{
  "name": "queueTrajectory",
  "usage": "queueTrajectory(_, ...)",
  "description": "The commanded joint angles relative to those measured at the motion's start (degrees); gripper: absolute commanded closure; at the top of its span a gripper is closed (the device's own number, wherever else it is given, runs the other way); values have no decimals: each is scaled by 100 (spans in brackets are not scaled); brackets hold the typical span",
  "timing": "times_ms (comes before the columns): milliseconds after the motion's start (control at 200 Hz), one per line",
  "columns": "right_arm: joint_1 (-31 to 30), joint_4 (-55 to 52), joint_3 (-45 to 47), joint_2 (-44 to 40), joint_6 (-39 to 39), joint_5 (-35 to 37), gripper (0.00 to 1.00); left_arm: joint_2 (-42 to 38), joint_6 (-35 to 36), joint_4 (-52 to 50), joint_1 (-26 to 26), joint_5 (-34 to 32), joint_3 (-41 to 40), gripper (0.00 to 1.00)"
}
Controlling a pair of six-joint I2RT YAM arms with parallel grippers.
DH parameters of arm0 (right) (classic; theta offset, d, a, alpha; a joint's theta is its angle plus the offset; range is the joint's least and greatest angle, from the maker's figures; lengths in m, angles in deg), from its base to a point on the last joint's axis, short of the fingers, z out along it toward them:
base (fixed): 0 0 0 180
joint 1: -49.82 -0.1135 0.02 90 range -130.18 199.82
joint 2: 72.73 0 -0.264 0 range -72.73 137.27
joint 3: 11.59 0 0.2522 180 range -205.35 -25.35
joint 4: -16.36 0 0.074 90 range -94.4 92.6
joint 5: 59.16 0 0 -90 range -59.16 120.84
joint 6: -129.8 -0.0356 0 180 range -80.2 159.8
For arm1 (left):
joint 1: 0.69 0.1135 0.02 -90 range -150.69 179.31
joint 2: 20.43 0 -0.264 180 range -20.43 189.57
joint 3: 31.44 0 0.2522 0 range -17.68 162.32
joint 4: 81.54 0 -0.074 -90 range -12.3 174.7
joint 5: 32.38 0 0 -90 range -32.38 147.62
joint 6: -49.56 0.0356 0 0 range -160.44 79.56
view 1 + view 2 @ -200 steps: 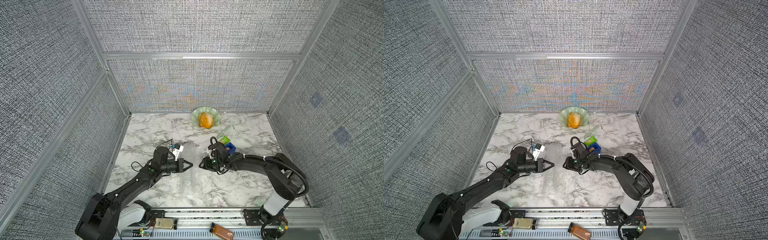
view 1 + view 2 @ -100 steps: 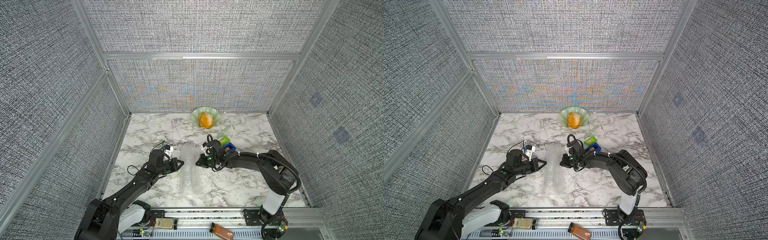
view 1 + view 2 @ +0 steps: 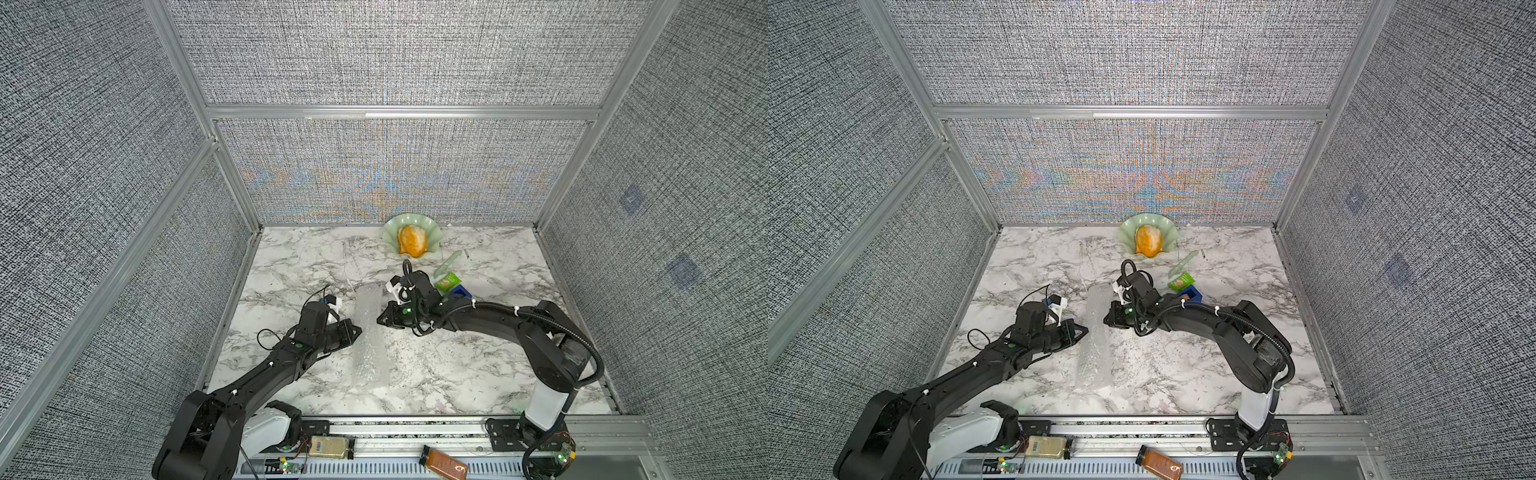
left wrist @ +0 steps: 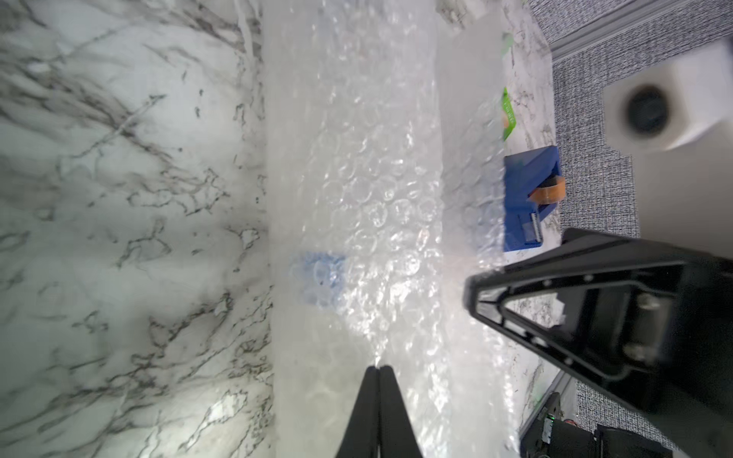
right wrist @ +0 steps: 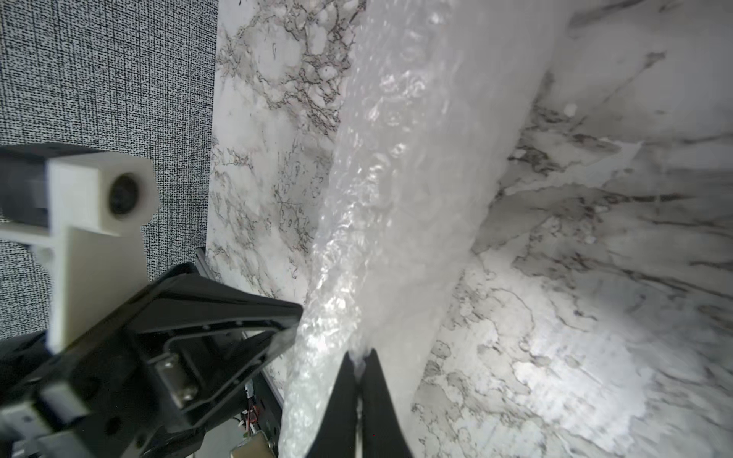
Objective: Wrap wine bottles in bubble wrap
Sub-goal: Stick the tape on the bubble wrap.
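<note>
1. Already the wrap (image 3: 370,332) lies as a long roll on the table (image 3: 457,374), running from the centre of the frame down toward the lower centre in both top views
2. Inside it no bottle shows, only a small blurred blue patch through the bubbles in the left wrist view
3. Left gripper (image 3: 358,330) sits at the left of the roll in the top views, jaws closed and tips touching the roll's side; I cannot tell whether any film is pinched between them
4. Right gripper (image 3: 379,321) sits at the right of the roll, a little higher in the frame, and is closed on a bunched fold of wrap, seen between its tips in the right wrist view
5. Done, as I judge it: the wrap is laid on the table, with no bottle in it yet
6. Left, as I judge it: a bottle needs rolling up in the wrap, then the loose outer edge needs holding down and fixing, likely with tape from the dispenser (image 3: 460,291) just right of the right gripper; the ends of the roll look open and not folded in
7. Risk, as I judge it: if both grippers let go now, the springy roll may uncurl
</note>
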Motion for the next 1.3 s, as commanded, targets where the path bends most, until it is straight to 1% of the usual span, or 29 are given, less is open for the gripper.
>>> queueTrajectory(0,-59,-273,-202,100,110,-76,100,273,64,159,5,278,-51,100)
queueTrajectory(115,-138,-448,-398,202,184,-97,100,794,77,378,12,638,-94,100)
queueTrajectory(210,-182,-602,-531,245,243,-119,100,913,-84,883,4,791,-306,100)
queueTrajectory(400,-201,-1144,-628,144,482,113,100,803,-270,1382,-44,762,-465,100)
queueTrajectory(500,-201,-1367,-637,178,613,193,100,985,-411,1877,-121,775,-530,100)
queueTrajectory(625,-210,-1254,-547,268,549,102,100,1208,-501,2268,-206,749,-535,100)
queueTrajectory(680,-227,-1185,-516,280,519,57,100,1130,-404,2082,-208,653,-481,100)
queueTrajectory(830,-288,-1065,-549,360,491,-43,100,701,0,1043,-189,234,-324,100)
queueTrajectory(995,-342,-1016,-610,488,487,-75,100,767,314,7,-103,217,-66,100)
queueTrajectory(1120,-350,-1012,-597,543,518,-90,100,608,477,-481,2,182,-44,100)
queueTrajectory(1231,-350,-981,-558,579,534,-124,92,472,684,-918,94,147,2,100)
queueTrajectory(1296,-346,-939,-510,602,526,-145,80,400,753,-1044,134,185,11,100)
